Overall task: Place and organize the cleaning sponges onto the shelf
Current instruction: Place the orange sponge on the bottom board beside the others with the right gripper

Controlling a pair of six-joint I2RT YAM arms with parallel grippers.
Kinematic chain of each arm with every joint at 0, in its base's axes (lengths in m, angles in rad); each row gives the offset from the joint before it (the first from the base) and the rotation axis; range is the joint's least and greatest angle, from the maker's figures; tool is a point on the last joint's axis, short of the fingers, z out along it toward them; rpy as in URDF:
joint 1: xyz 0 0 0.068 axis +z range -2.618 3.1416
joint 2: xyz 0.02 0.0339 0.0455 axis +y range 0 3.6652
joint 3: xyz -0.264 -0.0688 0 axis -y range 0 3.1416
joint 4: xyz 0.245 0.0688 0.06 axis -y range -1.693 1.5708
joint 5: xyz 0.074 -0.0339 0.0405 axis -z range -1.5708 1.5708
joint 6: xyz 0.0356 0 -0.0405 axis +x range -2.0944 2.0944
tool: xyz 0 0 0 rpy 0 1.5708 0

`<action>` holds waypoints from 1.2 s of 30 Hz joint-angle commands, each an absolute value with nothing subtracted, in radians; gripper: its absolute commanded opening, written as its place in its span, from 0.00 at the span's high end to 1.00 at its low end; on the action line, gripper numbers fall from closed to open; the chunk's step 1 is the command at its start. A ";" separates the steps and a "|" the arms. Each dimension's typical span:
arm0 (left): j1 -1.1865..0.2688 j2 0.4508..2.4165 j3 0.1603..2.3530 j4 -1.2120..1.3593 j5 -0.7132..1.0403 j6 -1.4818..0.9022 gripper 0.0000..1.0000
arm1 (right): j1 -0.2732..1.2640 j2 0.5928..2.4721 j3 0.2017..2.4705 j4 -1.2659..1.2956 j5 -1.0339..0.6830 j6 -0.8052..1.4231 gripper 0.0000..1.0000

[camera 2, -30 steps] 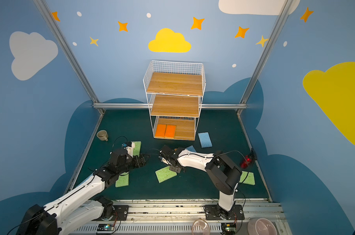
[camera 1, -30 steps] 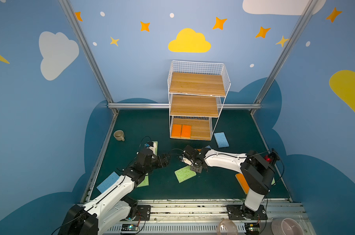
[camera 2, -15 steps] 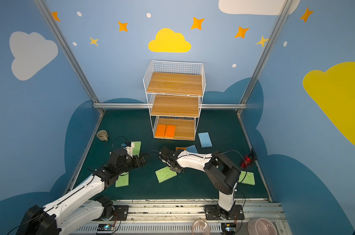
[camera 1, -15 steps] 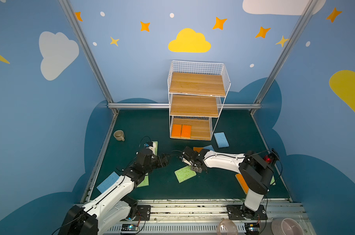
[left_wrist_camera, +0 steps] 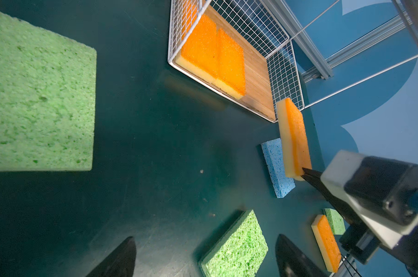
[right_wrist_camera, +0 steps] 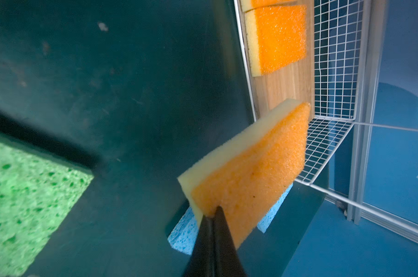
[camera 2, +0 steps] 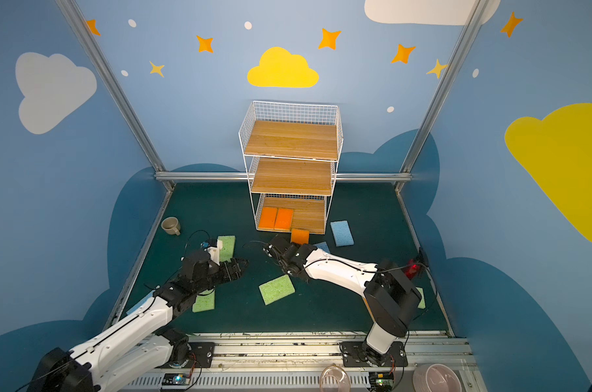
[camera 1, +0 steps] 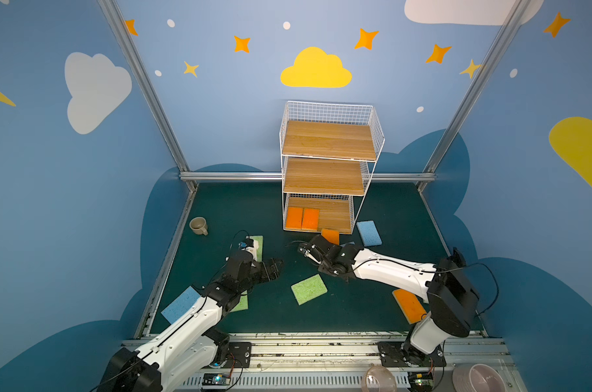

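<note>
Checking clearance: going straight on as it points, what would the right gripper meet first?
Likely the shelf's bare bottom board; the right gripper's orange sponge leads. Depth unclear.

White arm links (camera 1: pixel 389 273), black joints (camera 1: pixel 452 302), thin black cables (camera 1: pixel 478 264).

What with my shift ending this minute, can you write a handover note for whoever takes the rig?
Right gripper: jaws shut on an orange sponge, held up in front of the shelf.
Left gripper: open, empty, above the mat.
Done: two orange sponges side by side on the bottom board.
Left: shelve the held one, then eight off the mat: four green sponges, three blue sponges, one stray orange sponge.
Upper boards bare.
</note>
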State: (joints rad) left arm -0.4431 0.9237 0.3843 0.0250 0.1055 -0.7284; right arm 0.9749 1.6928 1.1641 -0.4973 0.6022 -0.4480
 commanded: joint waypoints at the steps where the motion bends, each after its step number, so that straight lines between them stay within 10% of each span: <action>1: -0.438 0.930 0.376 0.057 0.115 -0.732 0.10 | 0.949 1.736 1.208 -0.462 0.634 -0.495 1.00; 36: -0.381 1.047 0.388 0.176 0.173 -0.740 0.05 | 0.676 2.060 1.407 -0.193 0.402 -0.810 1.00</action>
State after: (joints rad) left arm -0.3866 1.0176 0.3569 0.1543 0.1844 -0.7483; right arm 0.6804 2.0312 1.3716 -0.1982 0.4255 -0.7902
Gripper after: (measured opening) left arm 0.947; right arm 0.047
